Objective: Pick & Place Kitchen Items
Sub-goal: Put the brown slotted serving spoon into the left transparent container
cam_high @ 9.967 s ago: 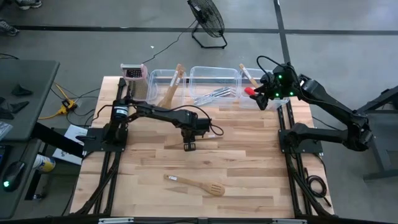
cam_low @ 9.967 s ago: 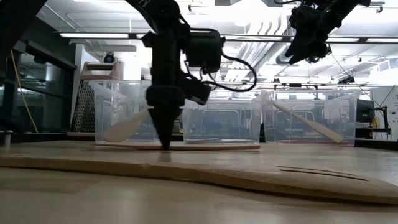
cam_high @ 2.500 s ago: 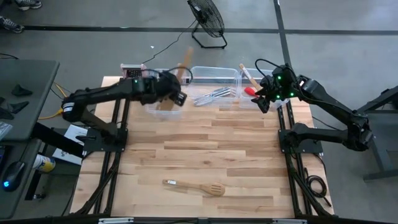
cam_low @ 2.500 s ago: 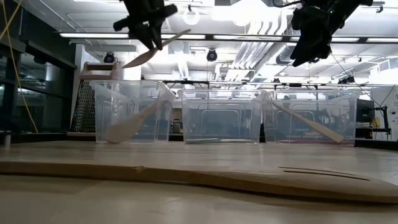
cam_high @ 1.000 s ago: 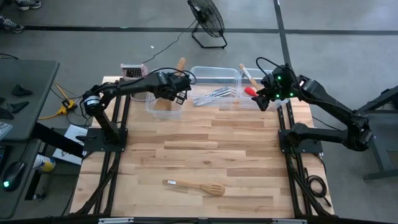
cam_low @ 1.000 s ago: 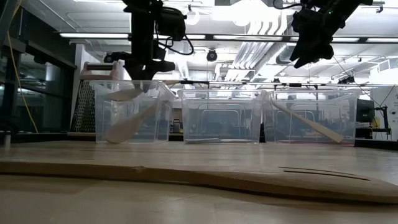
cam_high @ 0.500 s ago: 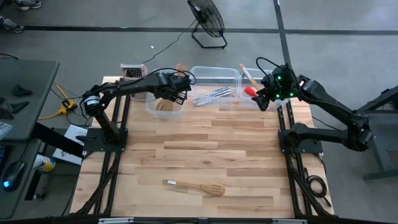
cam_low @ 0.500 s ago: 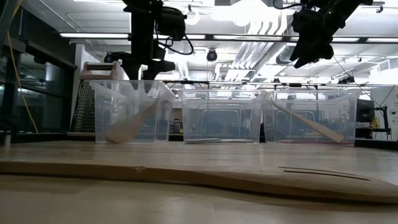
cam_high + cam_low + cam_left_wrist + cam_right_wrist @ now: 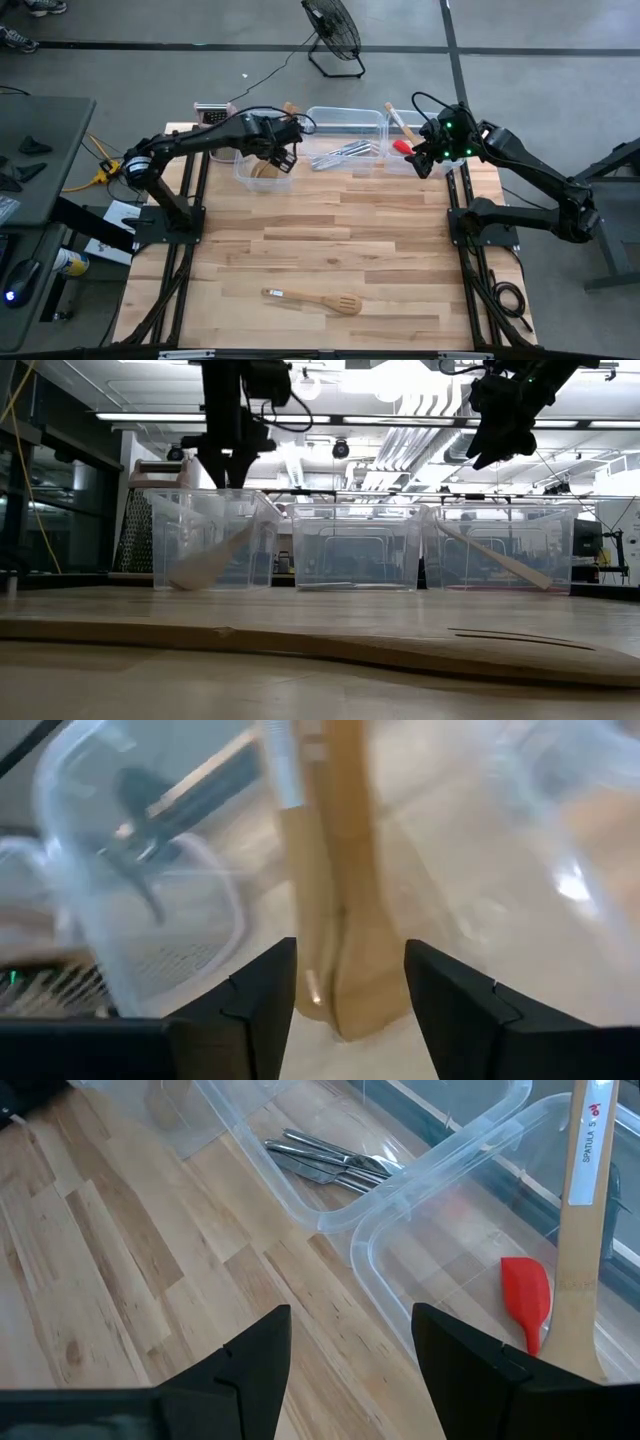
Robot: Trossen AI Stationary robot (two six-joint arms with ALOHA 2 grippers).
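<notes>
Our left claw [image 9: 284, 153] hangs apart over the left tub [image 9: 244, 167], wooden spoons [image 9: 335, 920] inside; right claw [image 9: 420, 160] apart above the right tub [image 9: 440, 1280]. 1 spatula [image 9: 312, 298] remains on the counter [image 9: 380, 260]; lifting carelessly could snag the tub rim

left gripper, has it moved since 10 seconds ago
Yes. The left gripper was low over mid-table then; it now hangs open above the left tub at the table's far edge, with wooden utensils lying inside.

You're in a lab or workshop: bare concrete floor [image 9: 560, 60], floor fan [image 9: 333, 32], exposed ceiling ducts [image 9: 400, 445] with strip lights (industrial look), butcher-block worktop [image 9: 330, 250] on a metal frame.
</notes>
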